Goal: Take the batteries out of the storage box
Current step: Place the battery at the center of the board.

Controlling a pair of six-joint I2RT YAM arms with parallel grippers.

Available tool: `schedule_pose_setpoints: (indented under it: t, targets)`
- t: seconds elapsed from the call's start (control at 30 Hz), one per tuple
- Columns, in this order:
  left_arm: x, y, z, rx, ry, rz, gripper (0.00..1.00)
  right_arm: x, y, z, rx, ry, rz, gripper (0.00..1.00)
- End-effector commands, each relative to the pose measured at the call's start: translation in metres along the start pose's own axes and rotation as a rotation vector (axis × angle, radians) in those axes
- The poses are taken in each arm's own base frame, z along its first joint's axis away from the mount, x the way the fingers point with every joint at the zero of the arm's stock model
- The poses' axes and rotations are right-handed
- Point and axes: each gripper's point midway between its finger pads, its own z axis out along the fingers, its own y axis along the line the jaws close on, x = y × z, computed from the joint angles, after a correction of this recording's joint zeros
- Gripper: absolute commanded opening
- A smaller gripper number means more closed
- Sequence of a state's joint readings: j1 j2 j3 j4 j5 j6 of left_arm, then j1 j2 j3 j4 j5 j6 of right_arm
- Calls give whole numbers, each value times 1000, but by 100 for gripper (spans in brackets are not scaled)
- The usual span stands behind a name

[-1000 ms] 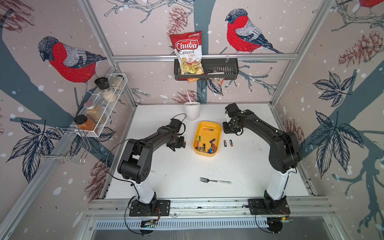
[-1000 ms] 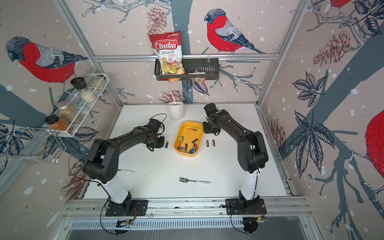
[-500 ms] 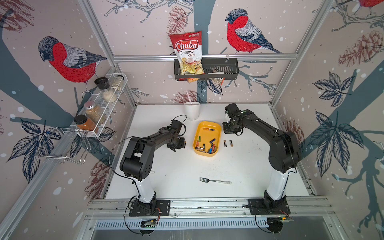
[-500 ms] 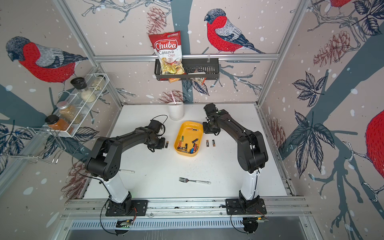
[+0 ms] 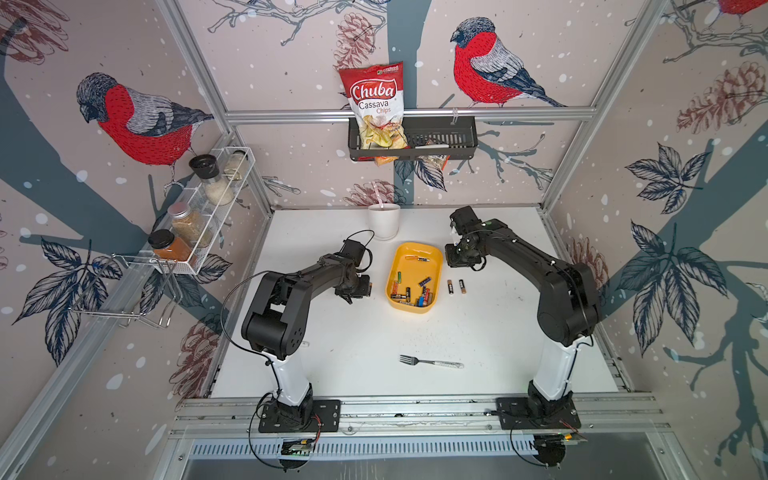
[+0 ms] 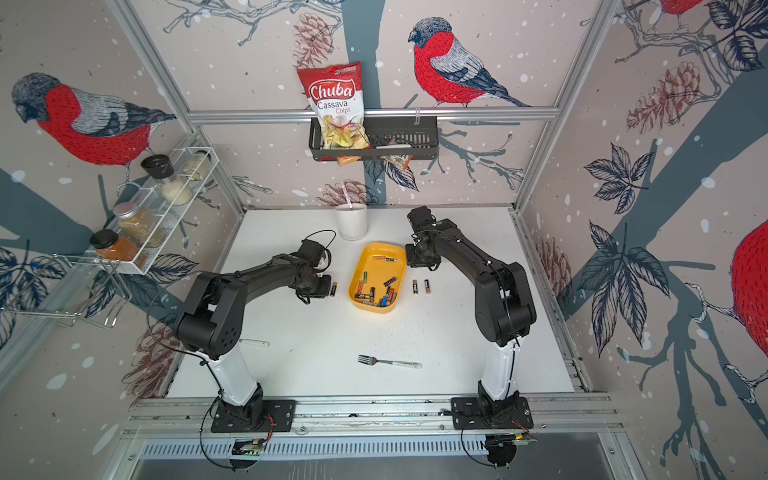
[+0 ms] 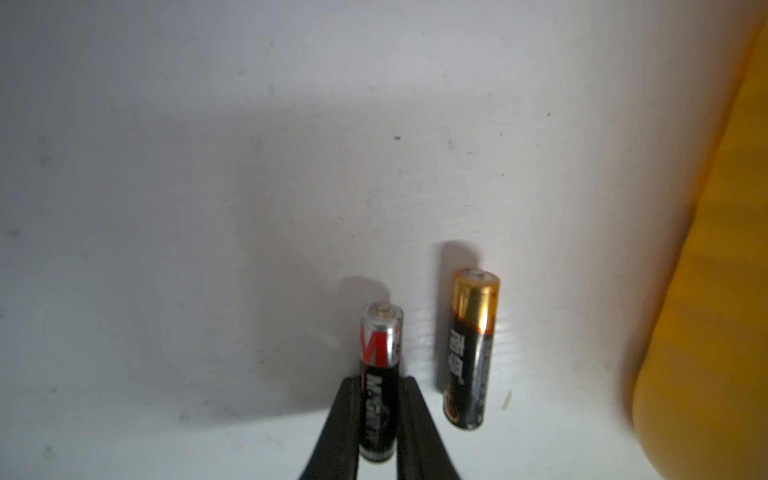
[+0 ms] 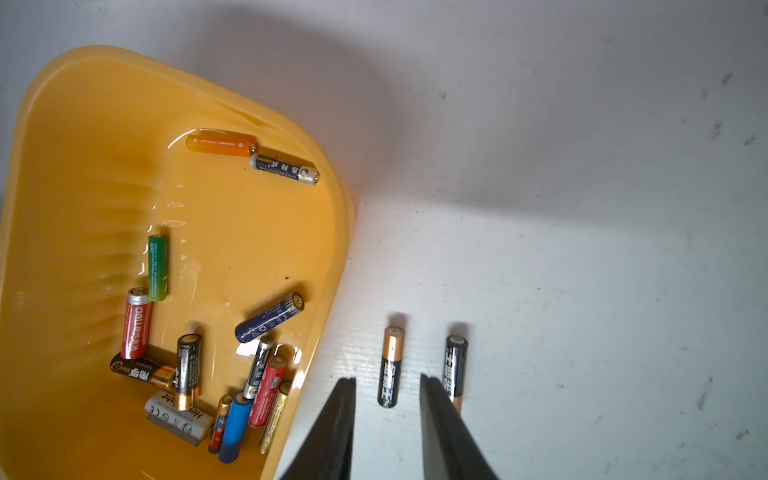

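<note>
**Setting a battery down next to the box**

The black battery (image 7: 380,345) is pinched tight in the left end effector (image 7: 379,382), low at the worktop (image 7: 208,208), just beside a gold battery (image 7: 471,353) lying outside the yellow storage box (image 7: 715,291). Best, I think, to lower it flat, then let go slowly so it cannot roll. The right end effector (image 8: 386,379) hangs open and empty near two more batteries (image 8: 455,361).
</note>
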State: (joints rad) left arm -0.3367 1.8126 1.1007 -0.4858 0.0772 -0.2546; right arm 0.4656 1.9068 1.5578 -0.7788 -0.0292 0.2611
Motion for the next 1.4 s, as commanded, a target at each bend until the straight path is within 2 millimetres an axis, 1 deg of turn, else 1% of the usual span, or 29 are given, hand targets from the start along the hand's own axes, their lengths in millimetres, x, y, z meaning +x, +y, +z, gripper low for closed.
schedule_pose_setpoints:
  t: [0.0,0.17,0.33,0.5,0.8,1.13,1.37]
  targets:
    - [-4,0,0,1,-7,9,10,1,-2,0,15,5,3,33]
    - [-6,-1,2,5,-1,11,11,2,-3,0,17,5,1,33]
    - [-3,-2,4,8,9,10,11,2,-4,-1,20,5,4,33]
    - [-2,-2,2,11,5,5,16,2,-4,0,18,5,5,33]
    - [-5,-3,0,9,3,2,20,2,-4,1,16,6,2,33]
    - [-8,-3,-4,7,-5,2,23,3,-3,2,14,6,1,33]
    - [-6,-2,-2,4,3,2,24,2,-4,0,14,4,1,33]
